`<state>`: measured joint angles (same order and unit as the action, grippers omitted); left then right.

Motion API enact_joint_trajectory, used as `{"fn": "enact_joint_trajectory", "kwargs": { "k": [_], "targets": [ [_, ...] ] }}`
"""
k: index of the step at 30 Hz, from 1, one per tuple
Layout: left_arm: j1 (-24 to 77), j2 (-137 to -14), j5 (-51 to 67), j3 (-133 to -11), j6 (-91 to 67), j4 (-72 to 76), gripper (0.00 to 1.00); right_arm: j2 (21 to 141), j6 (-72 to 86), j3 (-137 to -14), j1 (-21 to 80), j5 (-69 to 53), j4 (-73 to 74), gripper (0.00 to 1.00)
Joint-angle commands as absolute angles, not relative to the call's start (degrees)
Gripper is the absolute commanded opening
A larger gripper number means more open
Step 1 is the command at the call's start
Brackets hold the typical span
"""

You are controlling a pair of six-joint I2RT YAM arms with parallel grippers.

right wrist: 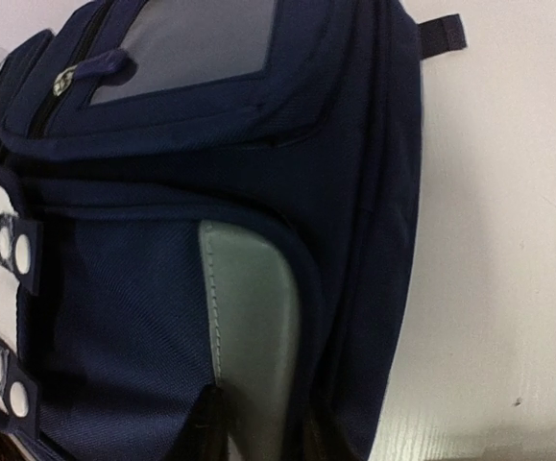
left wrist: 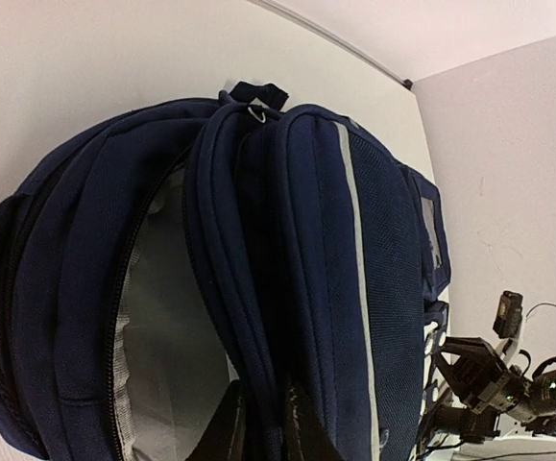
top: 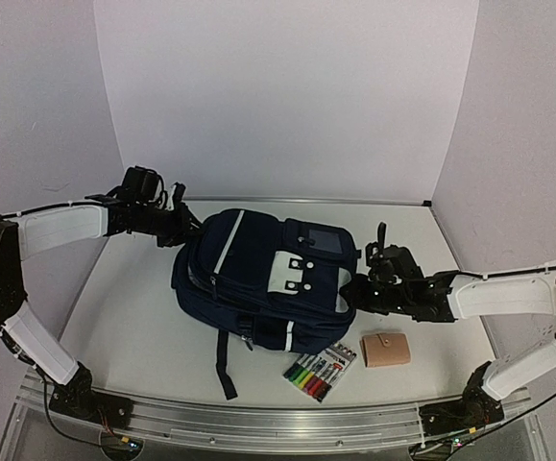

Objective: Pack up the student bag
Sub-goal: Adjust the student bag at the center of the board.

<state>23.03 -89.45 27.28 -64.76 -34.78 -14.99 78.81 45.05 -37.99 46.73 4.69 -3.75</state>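
Note:
The student bag (top: 258,279), a navy backpack with pale stripes and light grey front patches, lies in the middle of the table. My left gripper (top: 193,232) is at its top left edge. In the left wrist view that gripper (left wrist: 263,434) is shut on a fold of navy fabric beside the unzipped main compartment, whose grey lining (left wrist: 162,336) shows. My right gripper (top: 350,293) is at the bag's right side. In the right wrist view it (right wrist: 258,437) is shut on the bag's edge at the grey corner patch (right wrist: 253,327).
A pack of coloured markers (top: 321,372) and a tan wallet (top: 385,350) lie on the table in front of the bag, near the right arm. A dark strap (top: 226,370) trails toward the front rail. White walls enclose the table.

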Motion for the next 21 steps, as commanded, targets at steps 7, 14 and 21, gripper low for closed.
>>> {"fn": "enact_joint_trajectory", "kwargs": {
  "k": [7, 14, 21],
  "targets": [
    [22.51, -81.04, 27.81, -53.18, -38.18, -12.06, 0.00, 92.36, 34.29, -54.83, 44.24, 8.27, -10.45, 0.00],
    [23.71, -72.24, 31.41, -43.48, -41.28, -9.68, 0.00, 108.83, 23.09, -73.80, 40.20, 6.90, -11.34, 0.00],
    [29.32, -66.78, 28.68, -45.57, -37.21, -15.95, 0.05, 116.58, 16.67, -89.05, 38.76, 8.45, -6.57, 0.27]
  ]
}}
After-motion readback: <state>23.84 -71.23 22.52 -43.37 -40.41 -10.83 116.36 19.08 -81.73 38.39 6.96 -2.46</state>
